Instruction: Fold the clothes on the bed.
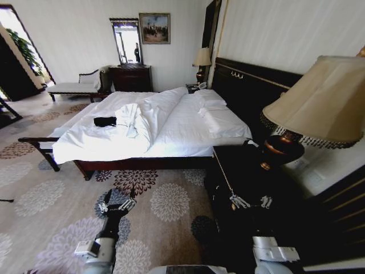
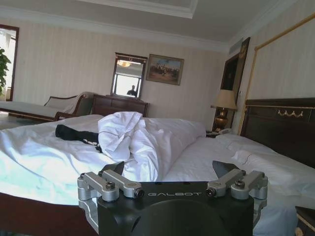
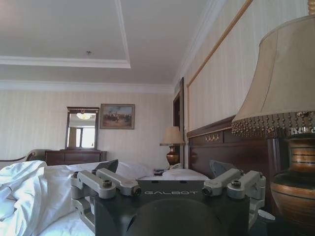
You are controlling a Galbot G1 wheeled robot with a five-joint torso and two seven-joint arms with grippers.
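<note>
The clothes [image 1: 105, 121] are a small black bundle on the bed [image 1: 188, 123], near its left edge beside the bunched white duvet [image 1: 142, 117]. From the left wrist view the clothes [image 2: 74, 133] lie across the bed [image 2: 39, 157], well beyond my left gripper [image 2: 170, 169], which is open and empty. In the head view my left gripper [image 1: 117, 205] hovers over the carpet short of the bed's side. My right gripper [image 1: 249, 201] is held low by the nightstand; in the right wrist view the right gripper [image 3: 165, 167] is open and empty, facing along the bed [image 3: 59, 196].
A dark nightstand [image 1: 245, 177] with a large shaded lamp [image 1: 319, 103] stands close on the right. Patterned carpet [image 1: 154, 200] lies between me and the bed. A chaise bench [image 1: 71, 87] and a dark dresser [image 1: 131, 77] stand against the far wall.
</note>
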